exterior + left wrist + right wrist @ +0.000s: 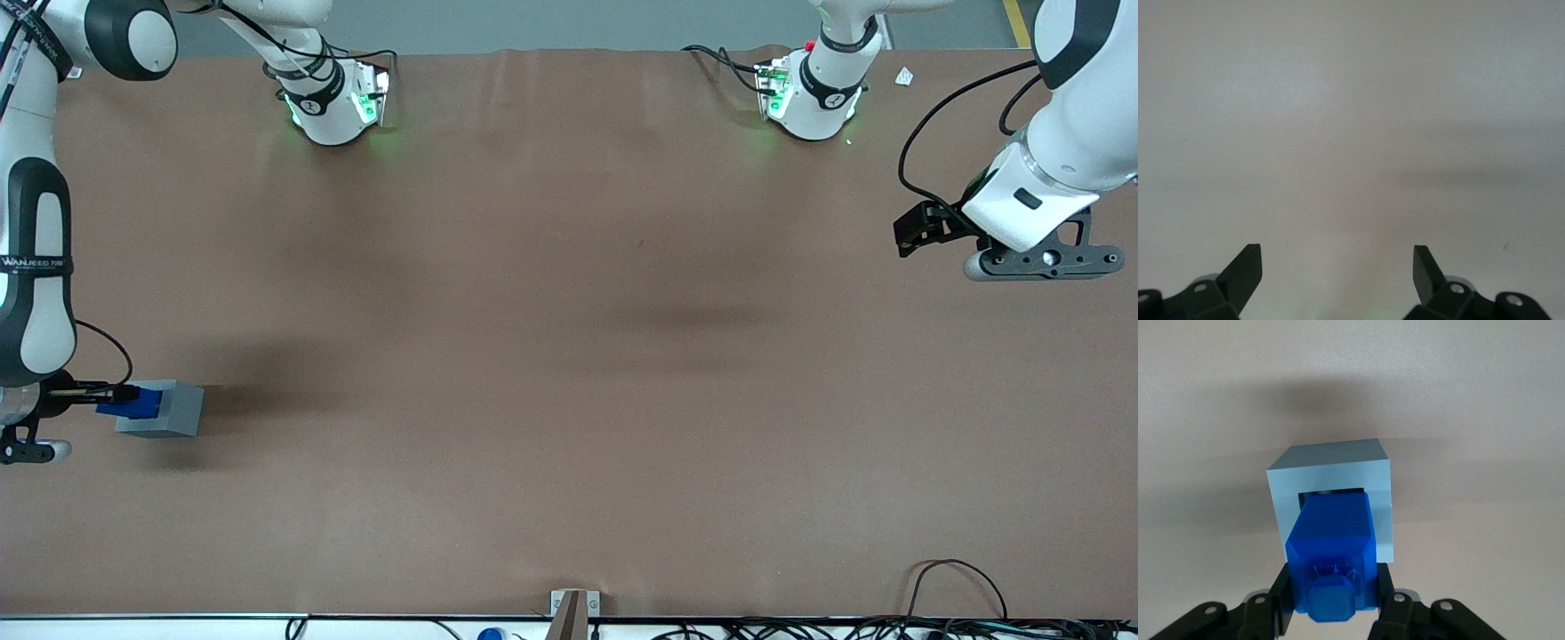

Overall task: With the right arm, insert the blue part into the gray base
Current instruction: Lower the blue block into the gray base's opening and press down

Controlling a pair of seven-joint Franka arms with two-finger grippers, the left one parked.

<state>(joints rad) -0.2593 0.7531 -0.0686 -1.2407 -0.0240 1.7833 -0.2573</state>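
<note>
The gray base (169, 411) stands on the brown table at the working arm's end. In the right wrist view the gray base (1338, 483) shows its square recess. The blue part (1331, 550) with its stub toward the camera has its lower end in or just over that recess. My right gripper (1331, 603) is shut on the blue part, one black finger (1280, 603) on each side. In the front view the gripper (107, 397) holds the blue part (133, 404) right over the base's top.
The brown table (569, 356) stretches wide toward the parked arm's end. Two arm bases (333, 102) stand at the table's back edge. Cables (942, 613) lie along the front edge.
</note>
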